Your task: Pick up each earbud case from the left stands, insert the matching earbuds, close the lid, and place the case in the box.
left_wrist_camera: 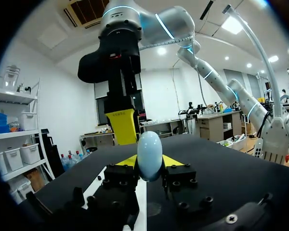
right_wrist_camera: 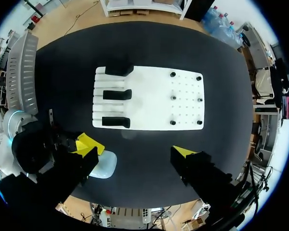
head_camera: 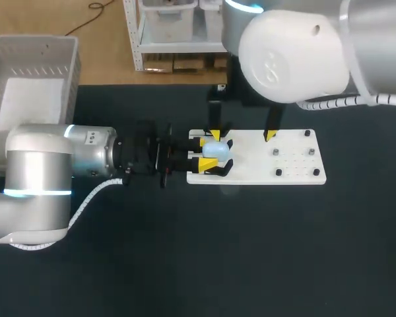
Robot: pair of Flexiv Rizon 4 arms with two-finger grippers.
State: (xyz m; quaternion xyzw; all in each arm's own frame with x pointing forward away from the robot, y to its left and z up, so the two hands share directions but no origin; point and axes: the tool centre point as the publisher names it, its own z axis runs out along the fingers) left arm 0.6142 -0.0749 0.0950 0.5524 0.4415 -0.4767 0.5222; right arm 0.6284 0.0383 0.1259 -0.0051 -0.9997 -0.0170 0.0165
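While the left gripper (head_camera: pixel 209 152) pinches the pale blue case (head_camera: pixel 216 150) over the stands (right_wrist_camera: pixel 117 94) at the board's (head_camera: pixel 297 165) left end, the right gripper (head_camera: pixel 243 135), spread wide and empty close by, could knock it loose with one finger.

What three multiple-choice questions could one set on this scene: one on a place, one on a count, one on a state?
1. Where is the earbud case?
A) in the box
B) between the left gripper fingers
C) on a stand

2. How many black stands does the white board carry?
A) two
B) three
C) five

3. How are the right gripper fingers?
A) shut on the case
B) shut on a stand
C) open

Answers:
1 B: yellow tips sit on both sides of the case.
2 B: the right wrist view shows three.
3 C: its tips stand far apart, clamping nothing.
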